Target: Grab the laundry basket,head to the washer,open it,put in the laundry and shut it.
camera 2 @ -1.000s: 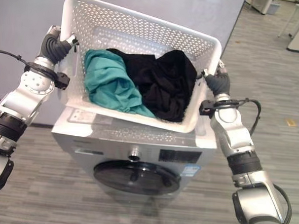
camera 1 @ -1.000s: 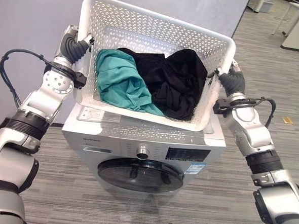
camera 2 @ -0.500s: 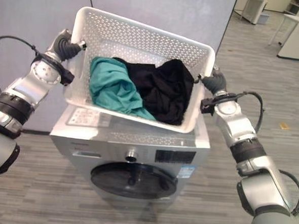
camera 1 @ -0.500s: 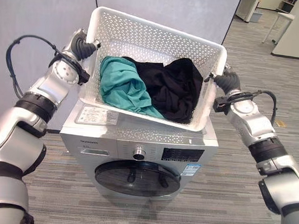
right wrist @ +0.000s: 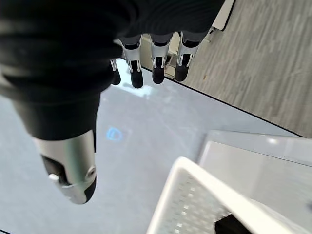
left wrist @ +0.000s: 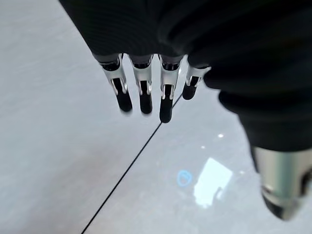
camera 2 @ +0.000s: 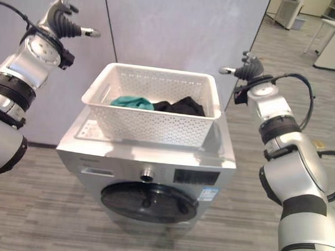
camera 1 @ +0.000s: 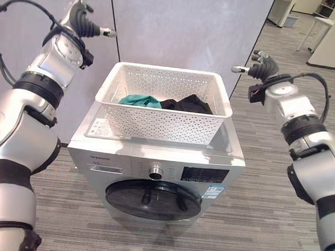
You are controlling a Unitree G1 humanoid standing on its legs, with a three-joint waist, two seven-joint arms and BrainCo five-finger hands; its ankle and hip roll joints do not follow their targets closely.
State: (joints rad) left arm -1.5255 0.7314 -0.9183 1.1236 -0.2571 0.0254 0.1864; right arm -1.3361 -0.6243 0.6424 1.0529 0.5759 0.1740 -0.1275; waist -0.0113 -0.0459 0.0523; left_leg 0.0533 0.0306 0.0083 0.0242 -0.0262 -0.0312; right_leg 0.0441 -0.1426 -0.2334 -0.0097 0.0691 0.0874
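a pale grey partition wall (camera 1: pixel 179 29) stands past the fingertips, split by a thin dark vertical seam (camera 1: pixel 109 25). grey wood-look plank flooring (camera 1: pixel 253 210) runs well below the fingers. far beyond the right-side fingers, a white table (camera 1: pixel 318 26) and a pale cabinet (camera 1: pixel 288 8) show.

An office floor: grey partition panels (camera 1: pixel 179 29) stand behind the washer (camera 1: pixel 160 159), striped grey carpet tiles (camera 1: pixel 266 183) cover the ground, and white desks (camera 1: pixel 333 27) stand far beyond the right fingers.
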